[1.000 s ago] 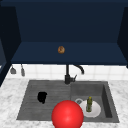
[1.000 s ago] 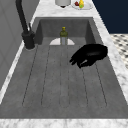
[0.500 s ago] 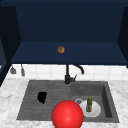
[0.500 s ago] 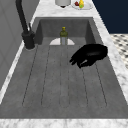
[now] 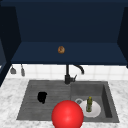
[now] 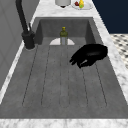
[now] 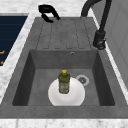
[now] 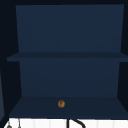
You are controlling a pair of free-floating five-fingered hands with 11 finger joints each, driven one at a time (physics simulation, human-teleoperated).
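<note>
My left hand [image 5: 42, 97] hovers over the ribbed drainboard [image 6: 62, 82], fingers [image 6: 76, 60] loosely curled, holding nothing. Left side view: fingers point toward the faucet [image 6: 25, 25] side, bottle [image 6: 63, 35] beyond them in the basin. Right side view: same hand [image 7: 47, 11] far off at the drainboard's end; green bottle [image 7: 64, 82] upright on a white plate [image 7: 75, 96], drain [image 7: 82, 79] just beside. Front view adds a red ball [image 5: 67, 115] to the right of my fingers. Upper view: small brown object [image 8: 61, 103] on the cabinet shelf [image 8: 37, 108].
</note>
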